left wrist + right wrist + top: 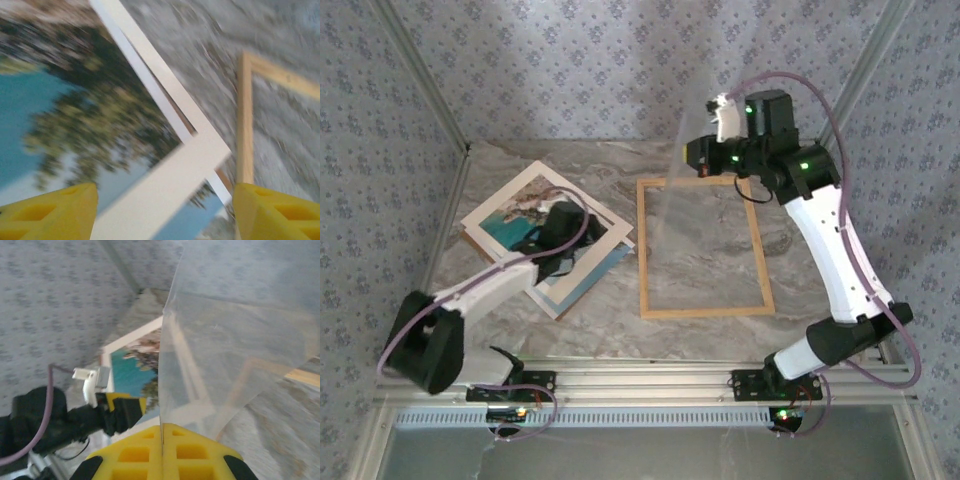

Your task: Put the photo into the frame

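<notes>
Left gripper [162, 215], jaws apart, sits over photo [510, 215] lying skewed at 9 o'clock of frame [705, 312]; right gripper [162, 447] clamps pane [235, 330] by 1 edge, so it could slip and drop onto frame.

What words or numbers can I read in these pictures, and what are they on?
None: no words, numbers or signs can be read on the photo, the frame, the clear pane or the wallpaper, which has only a flower pattern. The left wrist view is too blurred to show any small print.
</notes>
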